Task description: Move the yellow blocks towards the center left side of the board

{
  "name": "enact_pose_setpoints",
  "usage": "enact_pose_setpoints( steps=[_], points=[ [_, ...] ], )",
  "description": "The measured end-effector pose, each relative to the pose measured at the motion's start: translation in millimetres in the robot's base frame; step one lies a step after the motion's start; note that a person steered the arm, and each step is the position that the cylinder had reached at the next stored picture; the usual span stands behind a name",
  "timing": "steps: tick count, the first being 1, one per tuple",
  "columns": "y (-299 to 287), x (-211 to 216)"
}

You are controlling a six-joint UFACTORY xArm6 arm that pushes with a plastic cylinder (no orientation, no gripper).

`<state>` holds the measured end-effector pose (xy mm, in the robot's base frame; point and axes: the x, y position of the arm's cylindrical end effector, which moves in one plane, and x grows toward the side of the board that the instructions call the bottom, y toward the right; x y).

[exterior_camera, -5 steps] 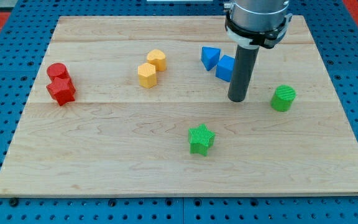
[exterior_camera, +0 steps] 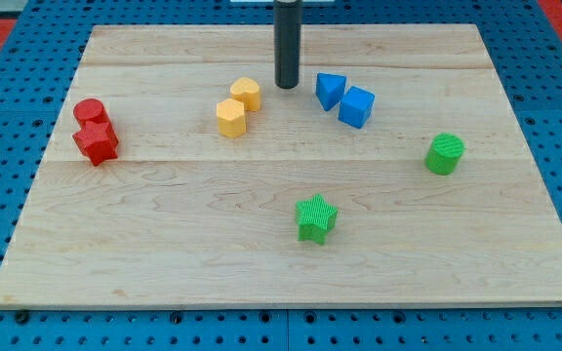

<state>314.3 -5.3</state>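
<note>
Standing toward the board's top edge, my tip (exterior_camera: 287,86) sat bare, grasping nothing, just right of the upper yellow block (exterior_camera: 247,93), which touched the lower yellow block (exterior_camera: 230,117); an off-centre leftward push risked splitting the pair, or driving them into the red blocks (exterior_camera: 95,132) near the left edge.

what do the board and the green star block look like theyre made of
The board looks like pale, unpainted wood with a smooth finish: grain streaks and plank seams run across it. The green star block is probably plastic, maybe 3D-printed: fine ridged lines cover its matte surface, though painted wood can't be ruled out.
</note>
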Motion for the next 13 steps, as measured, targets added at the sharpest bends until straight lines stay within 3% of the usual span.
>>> enact_pose_setpoints(
  steps=[3,5,6,7,9,10,11,12,13],
  points=[
    [-115,27],
    [-83,13],
    [-60,55],
    [-136,66],
    [-58,37],
    [-8,90],
    [-23,92],
    [-77,94],
    [-67,94]
  ],
)
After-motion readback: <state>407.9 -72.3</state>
